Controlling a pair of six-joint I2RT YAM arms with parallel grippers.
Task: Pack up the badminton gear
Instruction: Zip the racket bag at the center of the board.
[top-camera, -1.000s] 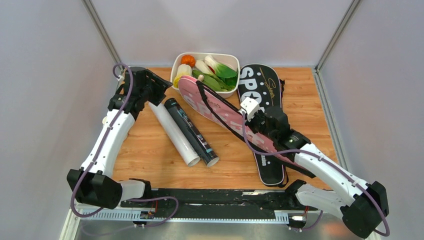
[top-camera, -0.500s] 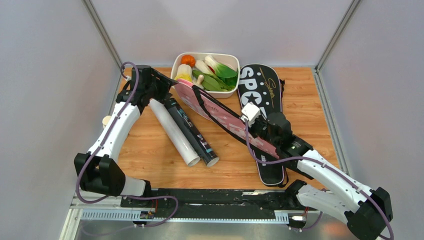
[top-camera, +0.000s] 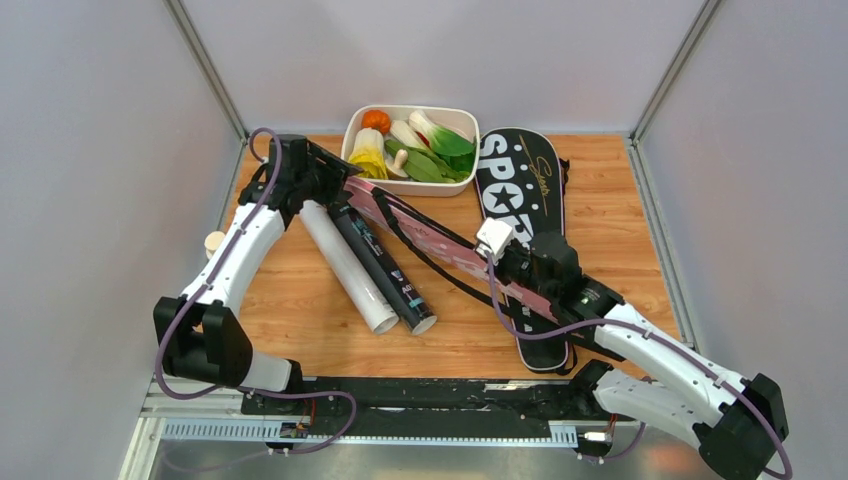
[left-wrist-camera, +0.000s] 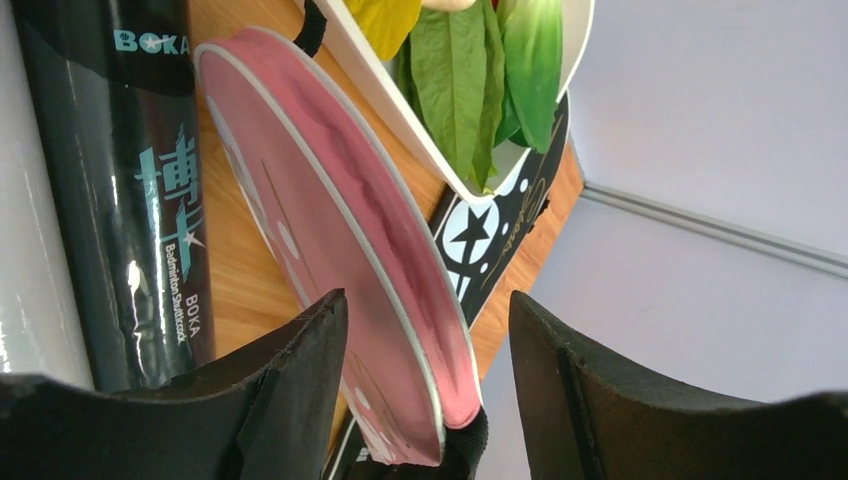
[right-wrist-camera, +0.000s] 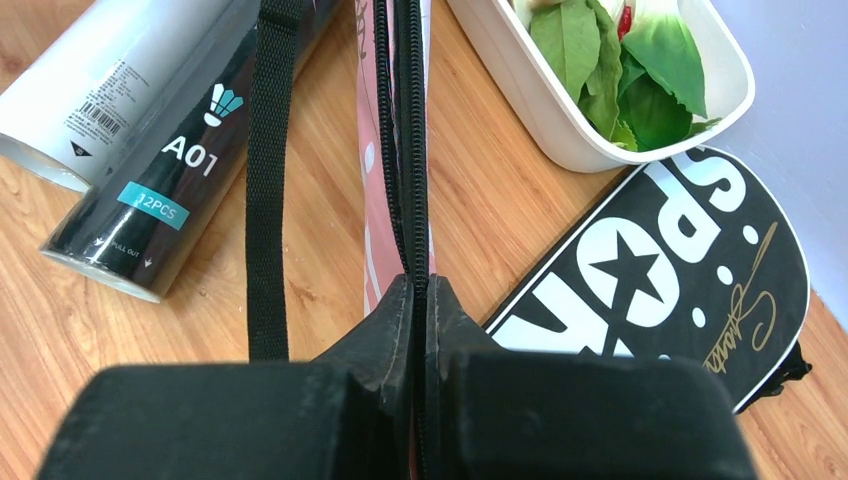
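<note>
Pink racquet cover (top-camera: 415, 222) up on edge, tilted. Long axis diagonal: head far-left beside vegetable tray (top-camera: 410, 108), handle end near-right over black SPORT cover (top-camera: 520, 180). Right pincer (right-wrist-camera: 419, 295) pinching zipper seam toward handle end. Left pincer (left-wrist-camera: 425, 310) spread, jaws straddling head rim, contact unclear. Left arm nearer head, so closing there looks next. Black tube (top-camera: 385, 265) and white tube (top-camera: 345, 265) lie just left on worktop (top-camera: 300, 300).

The pink racquet cover (left-wrist-camera: 345, 235) stands tipped up on its long edge, zip and black strap uppermost, running diagonally from far left to near right. The black "SPORT" cover (top-camera: 520, 180) lies flat beyond it, print up. The white tube (top-camera: 347, 265) and black tube (top-camera: 387, 268) lie parallel and touching, left of the pink one.
</note>
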